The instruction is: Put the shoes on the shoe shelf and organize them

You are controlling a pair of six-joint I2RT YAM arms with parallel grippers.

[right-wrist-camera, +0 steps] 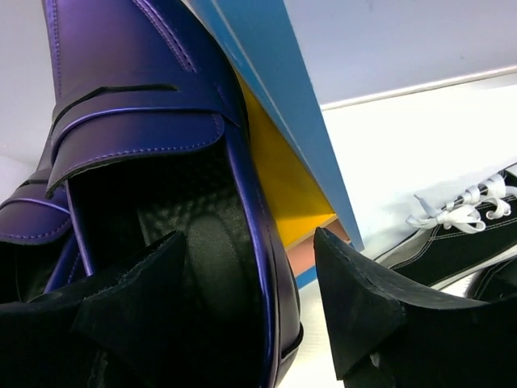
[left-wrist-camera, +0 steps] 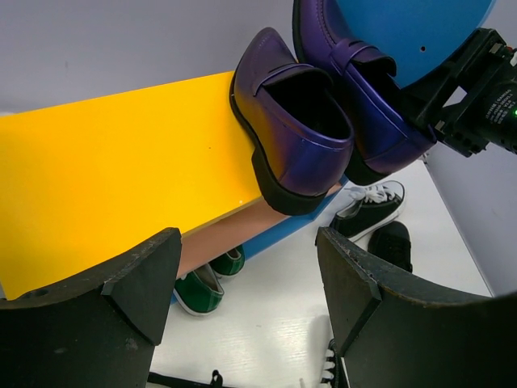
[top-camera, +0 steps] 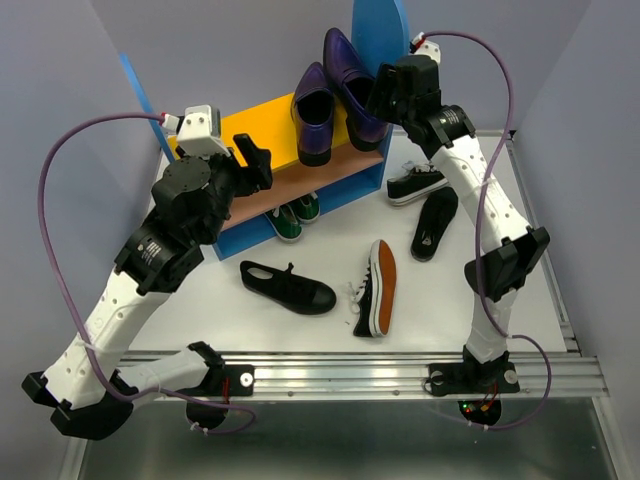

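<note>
Purple loafers (top-camera: 318, 105) atop shoe shelf (top-camera: 258, 127)

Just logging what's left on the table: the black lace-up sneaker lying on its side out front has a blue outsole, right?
Not quite: the black lace-up sneaker lying on its side out front has an orange outsole, not blue. The top external view shows it.
</note>
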